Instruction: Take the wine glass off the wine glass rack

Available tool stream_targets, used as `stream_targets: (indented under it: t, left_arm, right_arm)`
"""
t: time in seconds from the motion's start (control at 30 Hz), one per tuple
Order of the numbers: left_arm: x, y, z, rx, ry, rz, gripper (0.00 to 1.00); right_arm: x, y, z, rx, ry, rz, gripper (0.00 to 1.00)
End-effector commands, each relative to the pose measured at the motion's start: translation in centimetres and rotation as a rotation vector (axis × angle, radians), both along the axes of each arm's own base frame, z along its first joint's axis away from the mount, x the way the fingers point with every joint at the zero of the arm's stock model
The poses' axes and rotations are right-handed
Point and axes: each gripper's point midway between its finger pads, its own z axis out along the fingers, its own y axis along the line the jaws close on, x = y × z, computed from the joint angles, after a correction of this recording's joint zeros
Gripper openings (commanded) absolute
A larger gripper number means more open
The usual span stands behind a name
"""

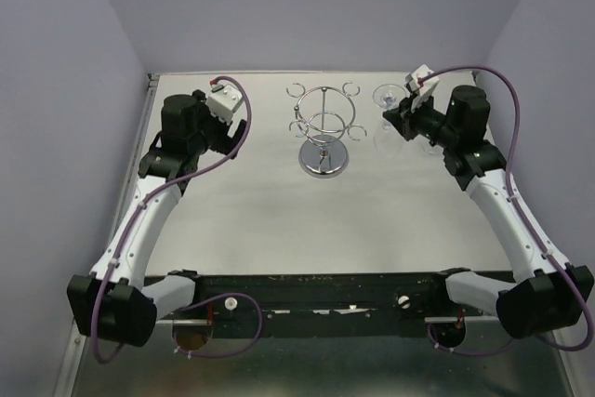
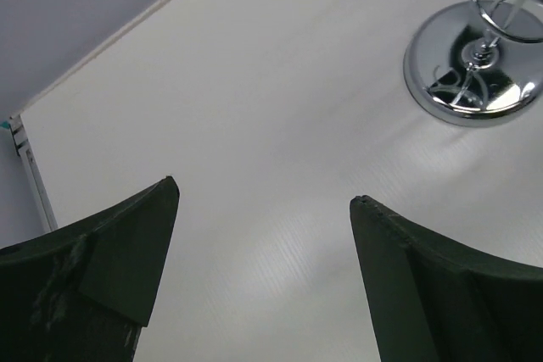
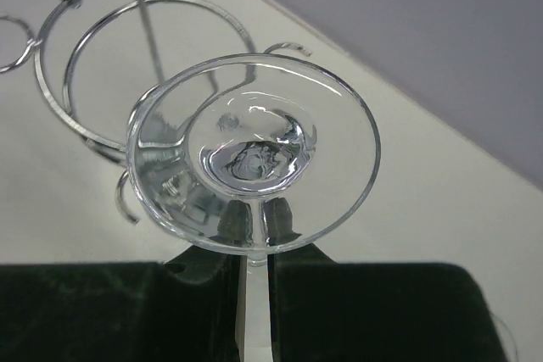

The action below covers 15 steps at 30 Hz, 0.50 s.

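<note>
Right wrist: one wine glass (image 3: pixel 254 154) (stem gripped), one rack (image 3: pixel 151 40).

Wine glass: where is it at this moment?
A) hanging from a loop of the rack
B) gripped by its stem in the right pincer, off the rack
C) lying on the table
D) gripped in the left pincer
B: the stem of the wine glass is clamped in the right pincer, and from above it is beside the rack, not on it.

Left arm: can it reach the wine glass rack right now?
Probably yes. The left gripper has open jaws, with only bare table between it and the wine glass rack; the right gripper holds the wine glass on its far side.
</note>
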Motion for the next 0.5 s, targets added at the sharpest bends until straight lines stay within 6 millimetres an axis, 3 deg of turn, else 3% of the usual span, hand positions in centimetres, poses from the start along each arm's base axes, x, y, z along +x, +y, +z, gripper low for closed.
stream_targets:
  t: [0.0, 0.1, 0.2, 0.3, 0.47]
  left_arm:
    - [-4.3, -3.2, 3.3, -0.032, -0.18, -0.241, 0.99]
    - [-8.5, -5.2, 1.9, 0.021, -0.157, -0.399, 0.99]
    - [-11.9, -7.1, 0.1, 0.065, -0.116, -0.533, 0.94]
    - [-14.4, -8.6, 0.0, 0.045, -0.113, -0.618, 0.9]
    - [-15.6, -11.1, 0.0, 0.061, -0.093, -0.724, 0.82]
  right_arm:
    - [-8.1, 1.8, -2.1, -0.017, 0.216, 0.227, 0.01]
    - [-12.7, 3.2, -3.4, 0.002, 0.348, 0.376, 0.01]
    - [-15.8, 4.4, -5.6, 0.02, 0.508, 0.467, 0.01]
    - [-17.3, 5.5, -6.8, 0.099, 0.67, 0.474, 0.01]
    - [-18.1, 6.8, -8.2, 0.256, 0.869, 0.452, 0.01]
